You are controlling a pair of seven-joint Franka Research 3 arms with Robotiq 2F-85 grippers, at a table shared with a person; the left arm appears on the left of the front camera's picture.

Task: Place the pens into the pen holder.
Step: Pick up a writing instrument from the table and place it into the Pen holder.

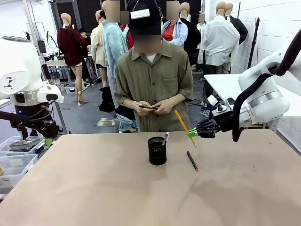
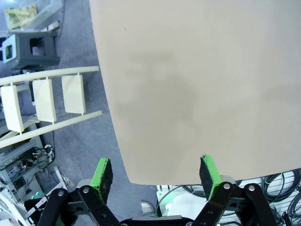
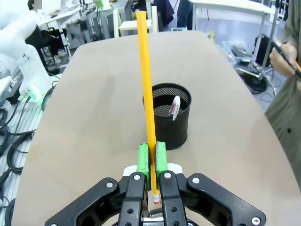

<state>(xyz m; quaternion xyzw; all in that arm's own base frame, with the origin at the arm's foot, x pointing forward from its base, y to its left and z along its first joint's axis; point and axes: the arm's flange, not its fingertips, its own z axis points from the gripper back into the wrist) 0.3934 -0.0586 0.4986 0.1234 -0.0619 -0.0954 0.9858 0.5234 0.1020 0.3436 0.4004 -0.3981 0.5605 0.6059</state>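
Front view, right fingers: your right fingers (image 1: 192, 133) are pinching the yellow-orange pencil (image 1: 183, 123) near its lower end and holding it tilted above the counter (image 1: 94, 188), to the right of the pen holder.
Front view, pen holder: the black mesh pen holder (image 1: 157, 150) is standing upright mid-counter, with a silver-white pen (image 1: 165, 138) leaning out over its rim.
Front view, black pen: the black pen with the red end (image 1: 192, 160) is lying flat on the counter, near the holder's right side but not touching it.
Front view, person: a person is standing at the far side, with both hands (image 1: 162, 107) holding a dark pen (image 1: 148, 107).
Left wrist view, left fingers: your left fingers (image 2: 102, 172) are standing wide apart and gripping nothing, hanging over the counter's (image 2: 197, 70) edge.
Right wrist view, right fingers: your right fingers (image 3: 145, 159) are clamping the pencil (image 3: 146, 80) between the green pads.
Right wrist view, pen holder: the holder (image 3: 167, 122) is sitting just beyond them, with the silver-white pen (image 3: 175, 107) resting inside against its wall.
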